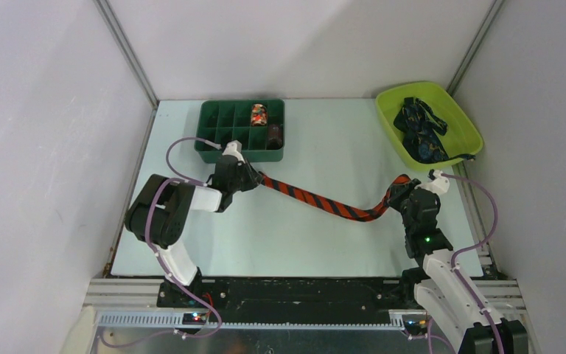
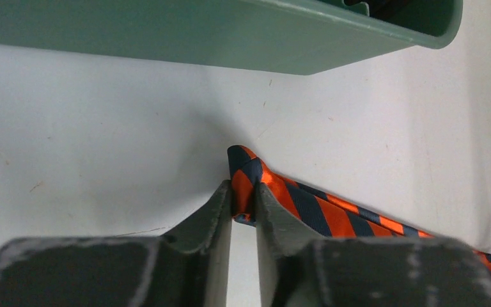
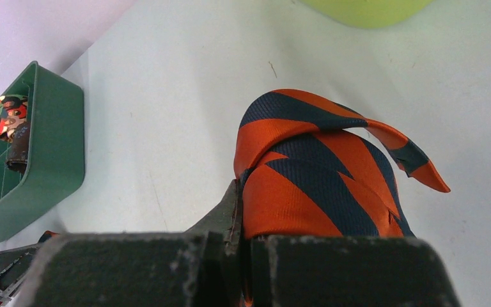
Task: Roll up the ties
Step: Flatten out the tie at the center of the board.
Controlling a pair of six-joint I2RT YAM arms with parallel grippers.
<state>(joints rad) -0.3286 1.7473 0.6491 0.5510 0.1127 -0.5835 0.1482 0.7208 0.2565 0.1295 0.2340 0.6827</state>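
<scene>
Top external shows your right tool clamped on the striped tie's wide end, arm reaching straight forward. Your left tool, elbow folded back, pinches the narrow end. The tie spans the surface between them, probably straightened for rolling. Dark ties fill the far lime bin.

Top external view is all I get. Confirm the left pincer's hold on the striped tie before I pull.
Observer: Left wrist view: the left pincer is pinched on the striped tie just behind its narrow end, which pokes out past the fingers.
Operator: Check the right end too.
Observer: Right wrist view: the right pincer is shut on the wide end, which is folded over itself, its point sticking out sideways.
Operator: Report clearance on the left.
Observer: The narrow end sits short of the wall of the green tray, bare table between them.
</scene>
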